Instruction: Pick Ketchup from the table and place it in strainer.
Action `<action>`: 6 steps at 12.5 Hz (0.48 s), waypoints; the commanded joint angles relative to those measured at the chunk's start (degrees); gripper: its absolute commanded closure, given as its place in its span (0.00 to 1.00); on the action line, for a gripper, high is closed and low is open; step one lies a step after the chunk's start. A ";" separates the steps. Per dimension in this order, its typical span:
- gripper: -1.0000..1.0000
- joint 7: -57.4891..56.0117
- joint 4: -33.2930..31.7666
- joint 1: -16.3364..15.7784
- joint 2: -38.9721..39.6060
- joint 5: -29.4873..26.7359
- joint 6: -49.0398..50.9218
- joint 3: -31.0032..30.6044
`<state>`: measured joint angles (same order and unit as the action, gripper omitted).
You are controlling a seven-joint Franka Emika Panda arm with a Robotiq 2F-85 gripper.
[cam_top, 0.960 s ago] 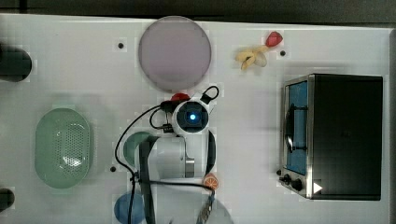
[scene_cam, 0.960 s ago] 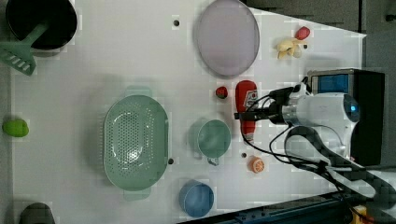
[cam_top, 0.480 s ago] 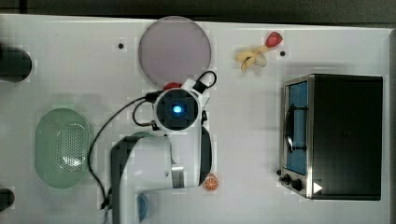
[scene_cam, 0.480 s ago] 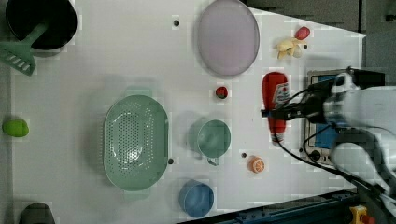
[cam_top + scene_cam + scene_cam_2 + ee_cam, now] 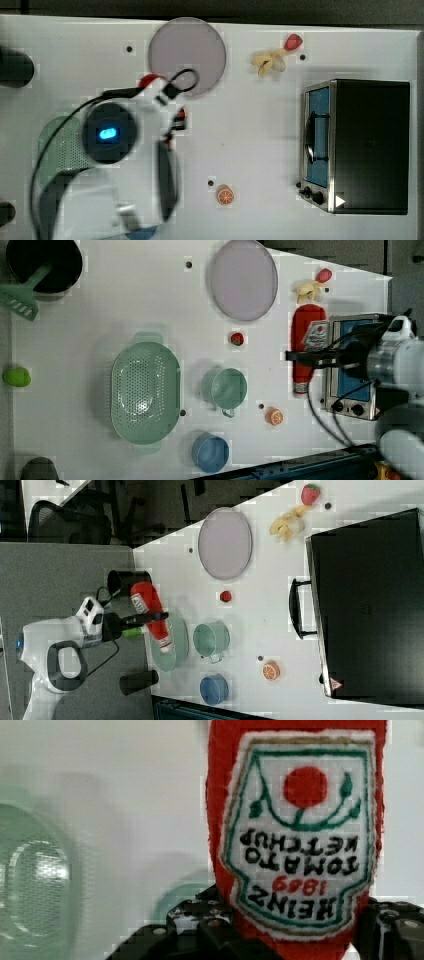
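The ketchup [image 5: 307,345], a plush-looking red bottle with a stitched white tomato label and pale cap, looks light, soft and squashy, best gripped across its middle. The gripper [image 5: 300,356] has its fingers clamped on that waist, carrying it above the surface, well apart from the mint strainer [image 5: 145,392].

In the left view the strainer [image 5: 145,392] sits on the table [image 5: 125,300], left of the cup [image 5: 229,388], with the plate [image 5: 243,279] farther up. The ketchup [image 5: 306,345] hangs in the gripper [image 5: 300,356], right of the strawberry [image 5: 236,338] and just left of the oven [image 5: 350,365].
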<state>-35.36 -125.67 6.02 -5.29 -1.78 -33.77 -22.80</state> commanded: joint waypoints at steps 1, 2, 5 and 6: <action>0.37 18.33 0.16 -3.52 2.05 0.07 1.46 -6.64; 0.37 22.54 0.26 -3.79 2.45 0.04 1.43 -8.71; 0.37 32.27 0.36 -4.41 5.25 -0.01 -1.14 -14.66; 0.37 35.07 0.38 -4.51 6.79 -0.01 -3.62 -16.33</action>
<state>-9.75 -126.45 1.49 0.80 -1.45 -36.65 -38.66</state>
